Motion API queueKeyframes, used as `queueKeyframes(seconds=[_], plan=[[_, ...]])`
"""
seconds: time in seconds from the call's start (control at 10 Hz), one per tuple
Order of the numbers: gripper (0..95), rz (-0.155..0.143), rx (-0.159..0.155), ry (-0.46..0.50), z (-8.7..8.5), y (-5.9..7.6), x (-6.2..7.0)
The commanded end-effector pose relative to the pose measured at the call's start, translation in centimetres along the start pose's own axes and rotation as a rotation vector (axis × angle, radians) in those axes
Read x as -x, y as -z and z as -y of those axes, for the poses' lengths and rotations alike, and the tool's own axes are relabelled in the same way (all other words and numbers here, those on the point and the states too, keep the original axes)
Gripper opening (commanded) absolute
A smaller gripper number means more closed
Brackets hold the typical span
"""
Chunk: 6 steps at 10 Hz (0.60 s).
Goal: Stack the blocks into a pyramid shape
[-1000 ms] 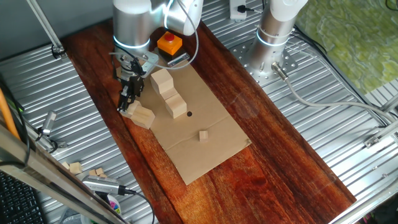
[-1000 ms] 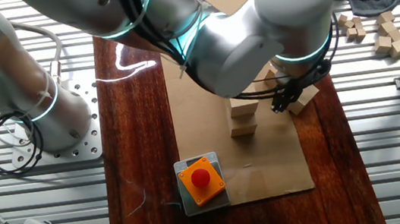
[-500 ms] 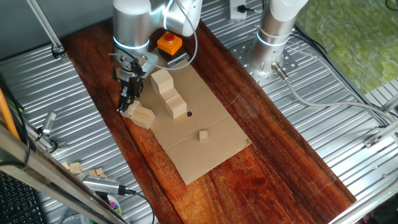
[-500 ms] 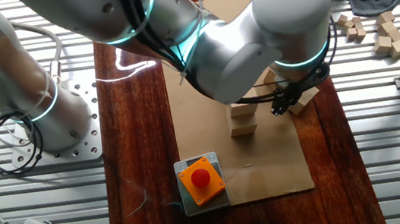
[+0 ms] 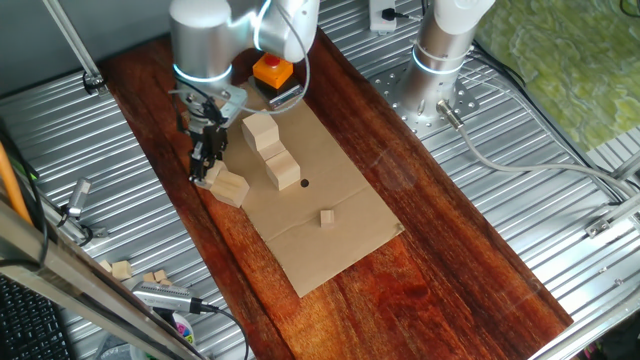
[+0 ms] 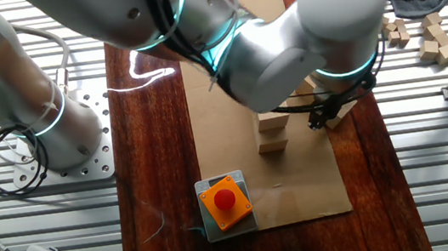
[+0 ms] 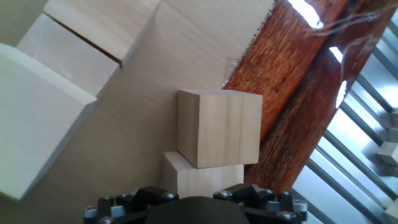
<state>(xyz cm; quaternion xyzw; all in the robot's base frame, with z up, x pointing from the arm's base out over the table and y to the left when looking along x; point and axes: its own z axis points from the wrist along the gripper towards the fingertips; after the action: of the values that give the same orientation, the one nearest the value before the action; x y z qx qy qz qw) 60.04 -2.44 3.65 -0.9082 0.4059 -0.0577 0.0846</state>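
while the blocks (image 5: pixel 270 150) form a short stepped row on the cardboard sheet (image 5: pixel 330 245), two more lie at its left edge: one block (image 5: pixel 231 188) tilted, and a second block (image 5: pixel 207 177) just behind it, under the gripper (image 5: pixel 207 165). the hand view shows what the fixed views do not: the near block (image 7: pixel 219 127) sits on the cardboard right at its edge, touching the one closer to the hand (image 7: pixel 202 177), with the row's blocks large at upper left. the other fixed view has the arm's big joint hiding most of the pile, leaving the orange button box (image 6: pixel 225 202) clear at the sheet's near end. the arm hangs near-vertical, gripper (image 6: pixel 322 118) pointing down at the edge blocks. i cannot tell whether the fingers are clenched or released. a tiny cube (image 5: pixel 326 217) lies apart on the cardboard.
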Motion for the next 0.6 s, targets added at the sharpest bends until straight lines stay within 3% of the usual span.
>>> queueKeyframes(seconds=[0.1, 0.6], plan=[[76.0, 0.009, 0.017, 0.021, -0.11, -0.07, 0.05], [76.0, 0.015, 0.025, 0.025, -0.19, -0.40, -0.01]])
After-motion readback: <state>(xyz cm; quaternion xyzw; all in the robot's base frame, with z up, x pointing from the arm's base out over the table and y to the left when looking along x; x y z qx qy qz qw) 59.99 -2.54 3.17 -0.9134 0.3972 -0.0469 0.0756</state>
